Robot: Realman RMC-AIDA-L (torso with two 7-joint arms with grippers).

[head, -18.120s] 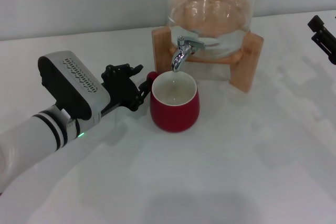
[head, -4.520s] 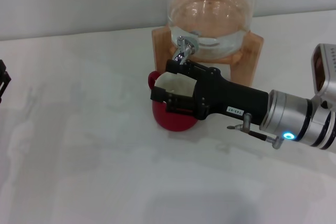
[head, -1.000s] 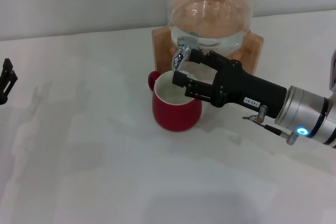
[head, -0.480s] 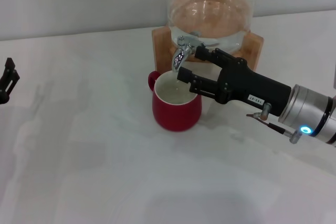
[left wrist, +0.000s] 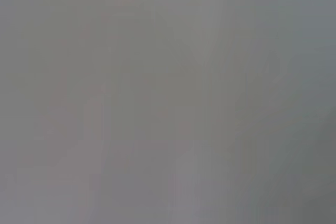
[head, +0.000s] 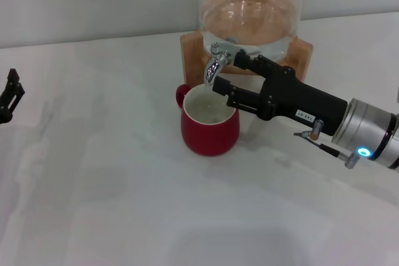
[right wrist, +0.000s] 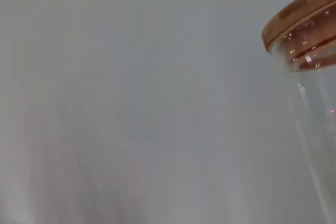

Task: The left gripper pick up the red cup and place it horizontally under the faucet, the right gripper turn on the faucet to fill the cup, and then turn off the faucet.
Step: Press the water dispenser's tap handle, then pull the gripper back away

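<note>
The red cup (head: 210,126) stands upright on the white table, its mouth right under the faucet (head: 216,64) of the glass jar (head: 249,10), with its handle to the left. My right gripper (head: 227,73) reaches in from the right, open. Its upper finger lies beside the faucet's lever and its lower finger (head: 234,95) lies over the cup's far rim, just below the spout. My left gripper (head: 10,94) is parked at the table's far left edge, and only a black part of it shows. The left wrist view shows only grey.
The jar sits on a wooden stand (head: 298,51) at the back of the table. Its wooden lid and glass wall show in the right wrist view (right wrist: 307,14). The white table (head: 124,204) spreads in front and to the left.
My left gripper has let go of the cup and drawn back to the far left. My right gripper came in over the cup, then moved back and to the right, next to the faucet.
</note>
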